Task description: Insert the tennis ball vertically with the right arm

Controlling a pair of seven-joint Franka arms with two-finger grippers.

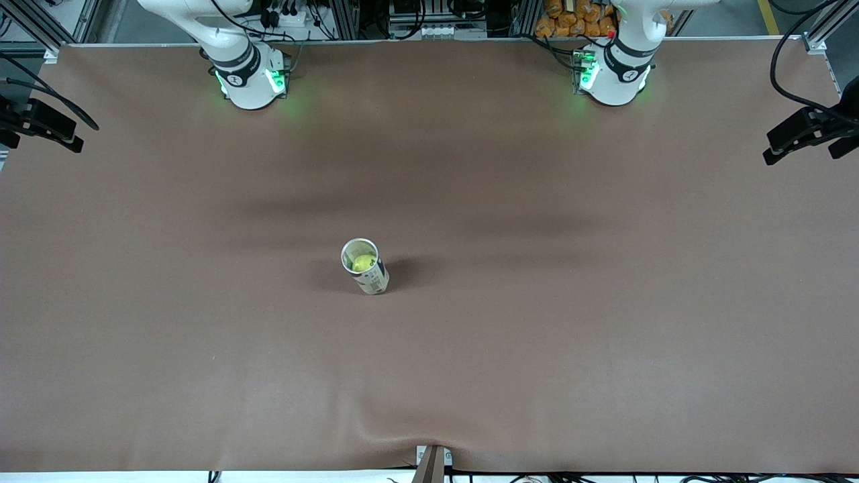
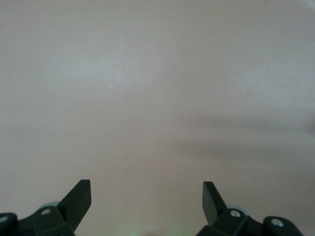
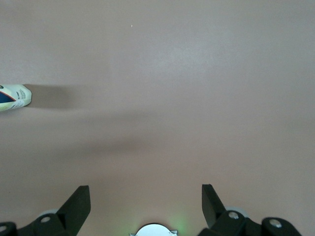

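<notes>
A white can (image 1: 367, 268) stands upright near the middle of the brown table, its mouth open upward. The yellow-green tennis ball (image 1: 362, 262) lies inside it, visible through the mouth. The can's base also shows at the edge of the right wrist view (image 3: 14, 97). My right gripper (image 3: 146, 199) hangs high over bare table near its own base, open, with nothing between its fingers. My left gripper (image 2: 146, 196) is likewise open and empty over bare table. Both hands show in the front view; the arm bases do too.
The right arm's base (image 1: 249, 80) and the left arm's base (image 1: 612, 75) stand at the table's edge farthest from the front camera. My black grippers (image 1: 809, 131) jut in at both ends of the table. A bracket (image 1: 433, 461) sits at the nearest edge.
</notes>
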